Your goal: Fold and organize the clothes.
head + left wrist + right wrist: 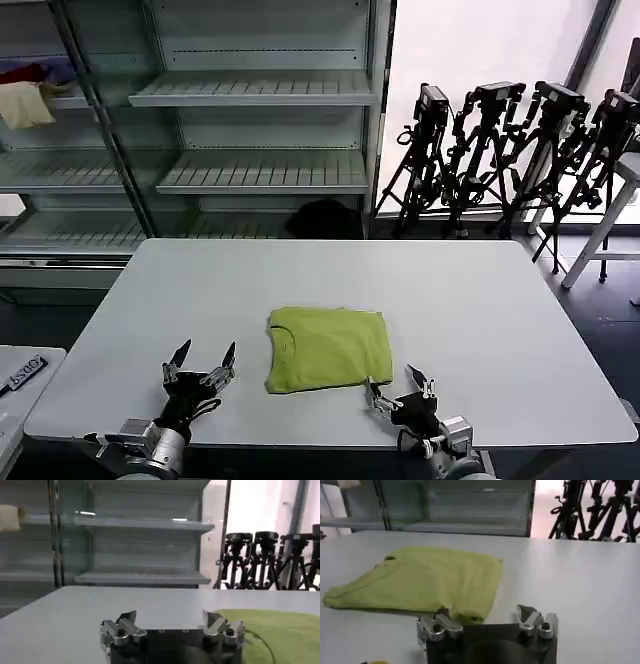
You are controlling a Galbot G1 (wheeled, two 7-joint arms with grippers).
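Observation:
The clothes, one lime yellow-green T-shirt (328, 347), lie folded into a compact rectangle on the grey table (480, 310), near its front edge, neck opening toward my left. The T-shirt also appears in the left wrist view (270, 630) and the right wrist view (420, 577). My left gripper (203, 359) hovers open over bare table just left of the shirt, holding nothing (170, 622). My right gripper (392, 382) stands open at the shirt's near right corner (481, 614), one fingertip right by the cloth edge, nothing clamped.
Empty metal shelves (260, 165) stand behind the table; a cream cloth (25, 103) and a red cloth (25, 73) lie on a shelf at far left. Several black tripods (510, 150) stand at back right. A white stool (615, 215) is beyond the right edge.

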